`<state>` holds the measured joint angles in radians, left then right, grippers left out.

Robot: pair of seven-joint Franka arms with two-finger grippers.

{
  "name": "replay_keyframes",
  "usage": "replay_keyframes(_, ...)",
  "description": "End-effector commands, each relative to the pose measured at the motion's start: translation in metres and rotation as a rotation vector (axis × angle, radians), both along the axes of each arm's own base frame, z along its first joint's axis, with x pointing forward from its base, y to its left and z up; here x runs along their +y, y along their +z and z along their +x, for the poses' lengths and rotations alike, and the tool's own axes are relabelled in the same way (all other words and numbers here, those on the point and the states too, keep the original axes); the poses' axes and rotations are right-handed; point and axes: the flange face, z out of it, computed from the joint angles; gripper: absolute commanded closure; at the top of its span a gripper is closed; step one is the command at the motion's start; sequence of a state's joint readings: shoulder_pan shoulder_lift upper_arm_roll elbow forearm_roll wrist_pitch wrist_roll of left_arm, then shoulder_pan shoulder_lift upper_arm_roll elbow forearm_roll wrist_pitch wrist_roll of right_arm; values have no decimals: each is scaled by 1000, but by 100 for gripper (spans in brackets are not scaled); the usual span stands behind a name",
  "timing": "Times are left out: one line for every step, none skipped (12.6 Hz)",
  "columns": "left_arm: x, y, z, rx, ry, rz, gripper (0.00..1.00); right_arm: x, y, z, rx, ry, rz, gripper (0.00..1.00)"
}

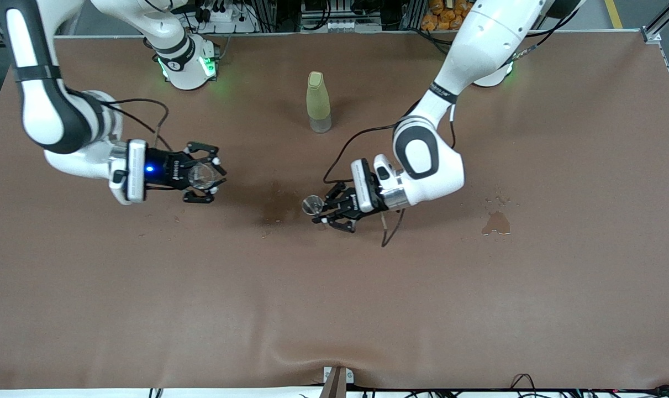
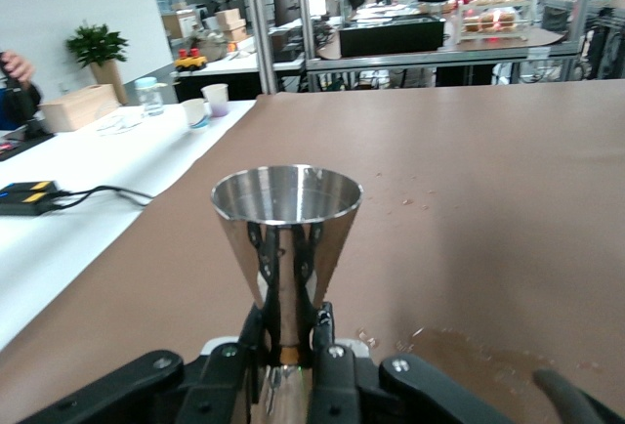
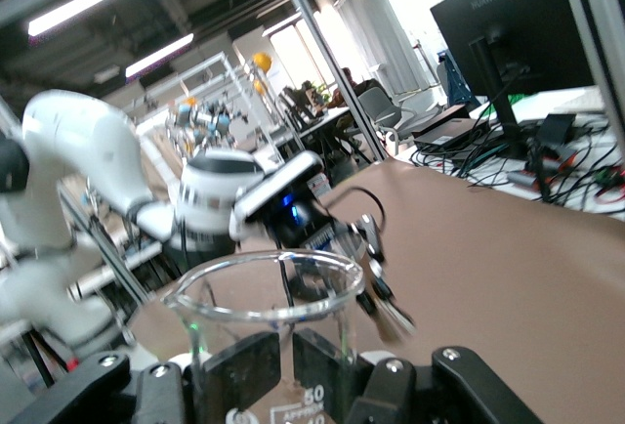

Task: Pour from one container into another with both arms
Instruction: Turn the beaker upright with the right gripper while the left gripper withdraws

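Shiny silver cup (image 2: 286, 238), cone-shaped, upright.

I see the right arm (image 1: 52, 110) reaching in from its base, wrist level, its gripper (image 1: 204, 177) clamped on the glass cup (image 1: 201, 176). My left arm (image 1: 450, 99) bends down low, wrist level, its gripper (image 1: 326, 213) clamped on the metal cup (image 1: 312, 205), held upright. Both fingertips point toward each other.

Both arms (image 1: 480, 50) glossy white, black joint bands, loose black cables. Black linkage claws; right wrist (image 1: 149, 169) shows blue LED. Bases glow green.
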<state>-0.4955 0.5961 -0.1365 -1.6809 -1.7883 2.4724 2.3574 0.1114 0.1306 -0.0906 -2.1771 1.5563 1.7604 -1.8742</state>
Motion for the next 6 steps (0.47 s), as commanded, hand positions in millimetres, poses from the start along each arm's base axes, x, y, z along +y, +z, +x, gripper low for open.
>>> replay_keyframes(38,23,2,-42,-3,38,100,-48,-2,6,-151,66,-34,100)
replay_keyframes(53,23,7,-33,-7,25,100,-67,-7,10,-216,87,-42,100)
replay_keyframes(72,19,13,-13,-14,-10,100,-88,-18,14,-275,103,-46,100)
replay_keyframes(91,15,18,5,-21,-41,100,-105,-28,17,-318,126,-45,100)
replay_keyframes(111,19,22,-1,-37,-44,100,-119,-40,20,-357,150,-38,100)
replay_keyframes(132,21,26,-11,-42,-21,100,-134,-56,24,-398,159,-35,100)
